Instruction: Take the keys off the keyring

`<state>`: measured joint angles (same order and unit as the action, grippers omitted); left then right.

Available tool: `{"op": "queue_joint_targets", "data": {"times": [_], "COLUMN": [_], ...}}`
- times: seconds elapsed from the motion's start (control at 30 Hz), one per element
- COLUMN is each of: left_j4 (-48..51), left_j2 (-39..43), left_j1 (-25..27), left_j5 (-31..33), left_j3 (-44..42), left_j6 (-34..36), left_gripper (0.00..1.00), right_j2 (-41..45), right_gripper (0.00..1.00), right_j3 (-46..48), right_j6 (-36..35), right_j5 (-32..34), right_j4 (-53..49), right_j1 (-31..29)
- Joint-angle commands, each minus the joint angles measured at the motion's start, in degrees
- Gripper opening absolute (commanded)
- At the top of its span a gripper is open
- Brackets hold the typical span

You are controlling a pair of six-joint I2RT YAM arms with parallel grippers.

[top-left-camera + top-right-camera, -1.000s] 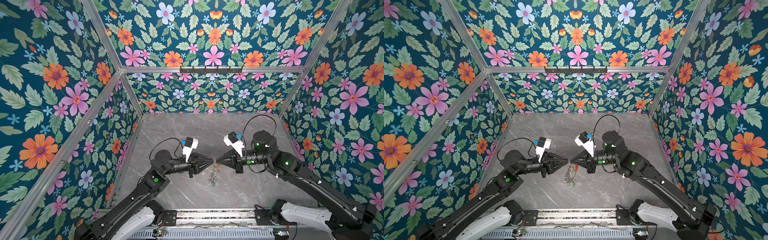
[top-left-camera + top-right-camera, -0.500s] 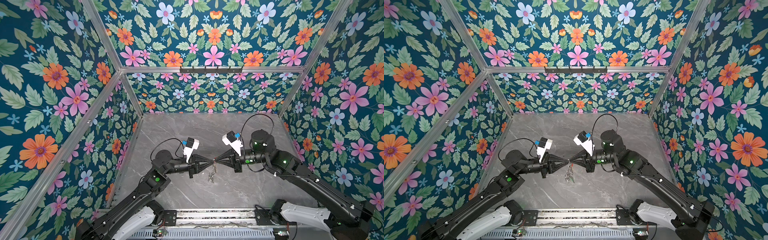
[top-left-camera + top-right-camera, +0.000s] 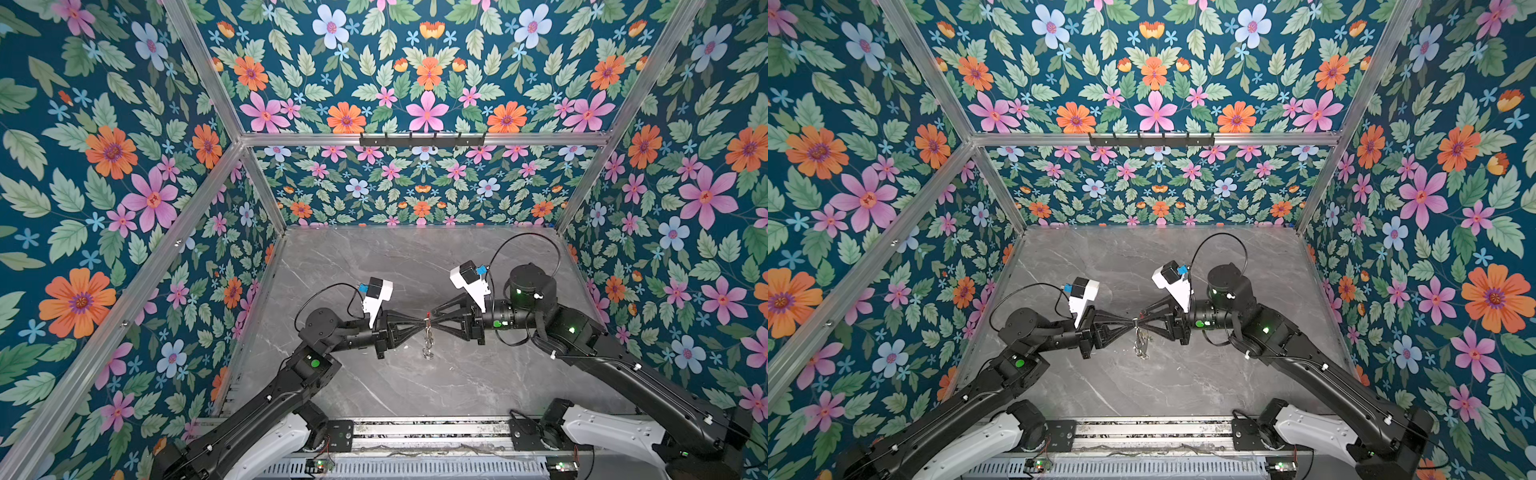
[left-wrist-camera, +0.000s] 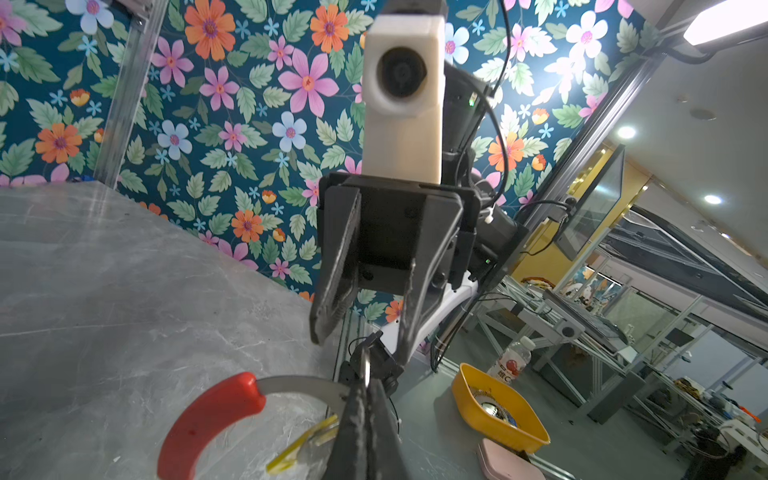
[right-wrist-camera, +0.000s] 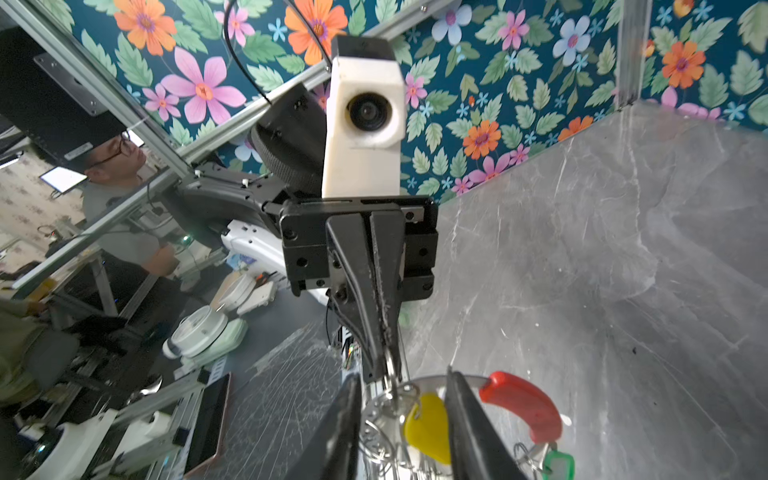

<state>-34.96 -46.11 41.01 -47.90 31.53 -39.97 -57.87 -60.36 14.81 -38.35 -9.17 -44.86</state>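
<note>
The keyring (image 3: 427, 332) is hanging at the lower centre of both top views, between the two arm tips and apparently clear of the grey marble table (image 3: 374, 266). In the right wrist view its thin grey band is carrying a red curved segment (image 5: 523, 403), a cluster of small silver loops (image 5: 380, 440), the yellow key (image 5: 428, 428) and the green-tagged key (image 5: 559, 465). Both keys are sitting on the ring, so nothing is off yet.

Change over the last second: the right gripper (image 5: 402, 374) was pinched tip to tip against the left one. Now it is standing partly open, its fingers straddling the yellow key and gripping nothing visible. The left gripper (image 4: 365, 392) has just closed fully on the grey band just beside the red segment, so it is carrying the whole bundle alone.

Judgement: this is reading as a regrasp. The left side is anchoring the ring while the right is freeing itself to go for a key, probably the yellow one. Risk: the bundle is dangling loosely and may swing.
</note>
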Motion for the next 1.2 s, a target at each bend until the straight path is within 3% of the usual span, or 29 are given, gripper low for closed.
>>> {"op": "queue_joint_targets", "data": {"times": [0.0, 0.17, 0.37, 0.53, 1.17], "left_j4": [-8.57, -17.09, -29.75, -34.51, -37.11], "left_j2": [0.49, 0.23, -1.64, -3.6, -4.45], "left_j1": [0.02, -0.01, 0.04, 0.13, 0.55], "left_j5": [3.97, 8.1, 10.71, 11.3, 12.19], "left_j3": [-1.22, -4.09, -6.94, -7.67, -9.03], "left_j6": [-1.09, -2.81, -6.6, -8.13, -8.79], "left_gripper": [0.0, 0.0, 0.0, 0.0, 0.0], "right_j2": [2.53, 4.69, 2.32, -0.33, -2.57], "right_gripper": [0.45, 0.48, 0.48, 0.47, 0.2], "right_j3": [3.37, 8.2, 11.45, 11.58, 11.75], "right_j6": [6.74, 11.61, 16.7, 17.69, 18.59], "right_j5": [3.5, 9.24, 10.22, 9.44, 8.75], "right_j4": [14.72, 25.03, 33.64, 36.2, 38.1], "right_j1": [-0.35, -1.79, -2.89, -4.29, -5.24]}}
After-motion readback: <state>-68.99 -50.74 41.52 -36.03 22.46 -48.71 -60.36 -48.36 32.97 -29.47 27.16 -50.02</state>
